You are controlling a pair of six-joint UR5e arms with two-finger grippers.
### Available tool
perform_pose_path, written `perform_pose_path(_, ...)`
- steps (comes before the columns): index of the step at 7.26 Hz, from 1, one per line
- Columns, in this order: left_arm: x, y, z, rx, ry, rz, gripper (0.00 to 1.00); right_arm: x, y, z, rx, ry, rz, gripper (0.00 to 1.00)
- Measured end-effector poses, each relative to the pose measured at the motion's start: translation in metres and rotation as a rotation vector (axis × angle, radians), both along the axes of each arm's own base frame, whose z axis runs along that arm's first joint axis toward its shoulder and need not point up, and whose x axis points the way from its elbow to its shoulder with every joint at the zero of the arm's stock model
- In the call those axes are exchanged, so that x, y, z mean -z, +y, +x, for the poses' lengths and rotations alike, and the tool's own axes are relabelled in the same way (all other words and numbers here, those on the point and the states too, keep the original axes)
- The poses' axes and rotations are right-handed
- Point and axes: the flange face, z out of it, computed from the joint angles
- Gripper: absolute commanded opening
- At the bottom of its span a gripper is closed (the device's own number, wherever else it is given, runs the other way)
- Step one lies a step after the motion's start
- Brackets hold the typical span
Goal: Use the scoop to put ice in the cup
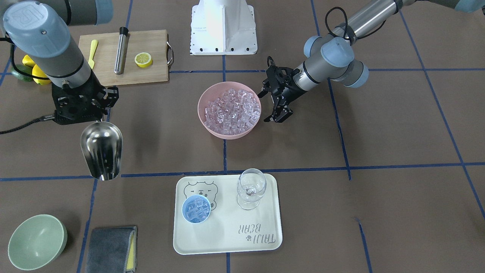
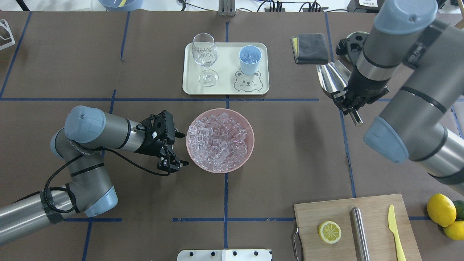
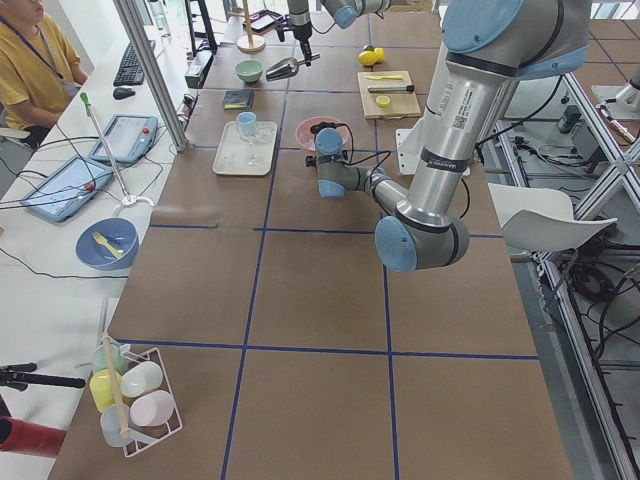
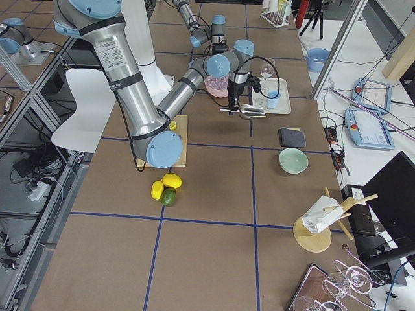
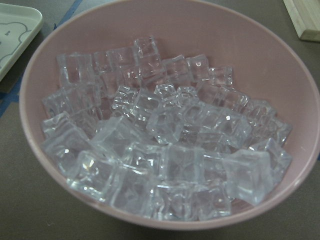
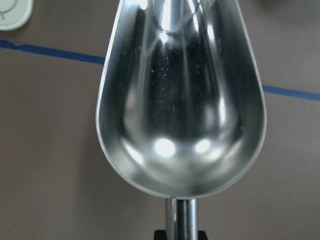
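Two arms over the table [image 1: 398, 212]. Right end effector [image 1: 81, 108] is clamped on the short handle of the scoop [image 1: 101, 151], trough pointing away from the robot. The scoop is held off to the robot's right, well apart from both the bowl and the tray. The right wrist view shows the trough empty, bare shiny steel with no cubes.

Left end effector [image 1: 269, 105] has its fingers spread and grips nothing. It sits just beside the rim of the pink bowl [image 1: 227, 135]; contact with the rim can't be told.

Ice [image 1: 233, 110] is heaped in the pink bowl at table centre. Several cubes also lie inside the cup [image 1: 196, 209].

The cup stands upright on the cream tray [image 1: 227, 242], on the bear print. The wine glass [image 1: 251, 188] is upright on the same tray, beside the cup and apart from it.

Cutting board [image 1: 147, 76] sits at the robot's near right and carries a lemon half [image 1: 143, 59], a steel tube [image 1: 121, 51] and a yellow knife [image 1: 93, 51]. Pale-green bowl [image 1: 36, 242] and grey cloth [image 1: 111, 248] are at the far right corner, side by side.
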Motion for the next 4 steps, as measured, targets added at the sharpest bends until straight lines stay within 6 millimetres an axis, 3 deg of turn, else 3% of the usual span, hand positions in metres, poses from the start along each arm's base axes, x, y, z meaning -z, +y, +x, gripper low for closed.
perform_pose_path(2, 0.000, 0.000, -0.001, 0.001, 0.001, -0.001, 1.00, -0.050, 0.038, -0.005, -0.205, -0.015, -0.067, 0.00)
perform_pose_path(3, 0.000, 0.000, -0.001, 0.001, 0.001, -0.001, 1.00, -0.086, 0.060, -0.004, -0.230, -0.029, -0.062, 0.00)
perform_pose_path(4, 0.000, 0.000, -0.001, 0.001, 0.001, -0.001, 1.00, -0.109, 0.076, -0.002, -0.235, -0.042, -0.046, 0.00)
